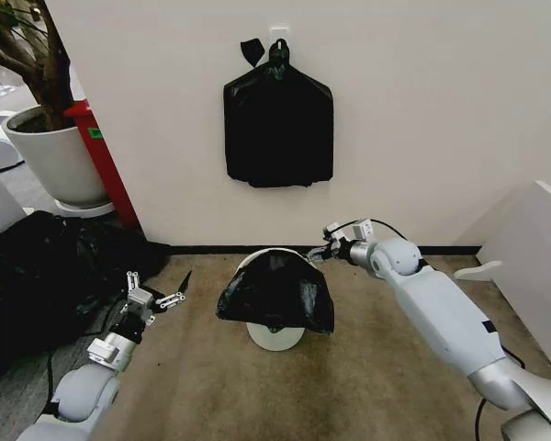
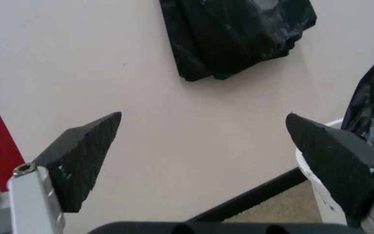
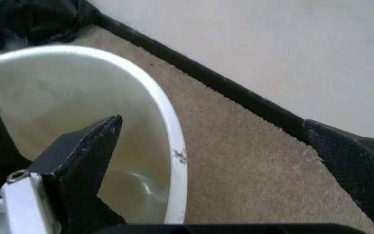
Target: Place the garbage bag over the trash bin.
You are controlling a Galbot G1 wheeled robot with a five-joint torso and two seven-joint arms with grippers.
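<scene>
Brown carpet [image 1: 367,386] is running up to a white wall [image 1: 441,110] with a dark skirting strip, and the trash bin [image 1: 275,336] is standing on it close to that wall. The garbage bag [image 1: 277,292] is lying draped over the bin's top and front, hanging down on the side facing the robot; only the bin's base is showing below it in the head view. In the right wrist view the bin's rear rim is sitting bare, with the white inside open and no plastic over that edge.

Right gripper [image 1: 328,241] is hovering just behind the bin on the wall side, jaws standing wide apart with nothing between them. Left gripper [image 1: 156,294] is waiting off to the left of the bin, apart from it, jaws likewise spread wide and gripping nothing.

Judgement: fitting is part done. The bag is sitting on the bin but is not seated around the whole rim. The next move is calling for a pinch on the bag's free edge near the bare rim, then a pull outward and down over that lip. The film looks thin and slippery, so it may slide off the covered side.

A folded bundle of black bags [image 1: 278,124] is hanging on the wall above.
</scene>
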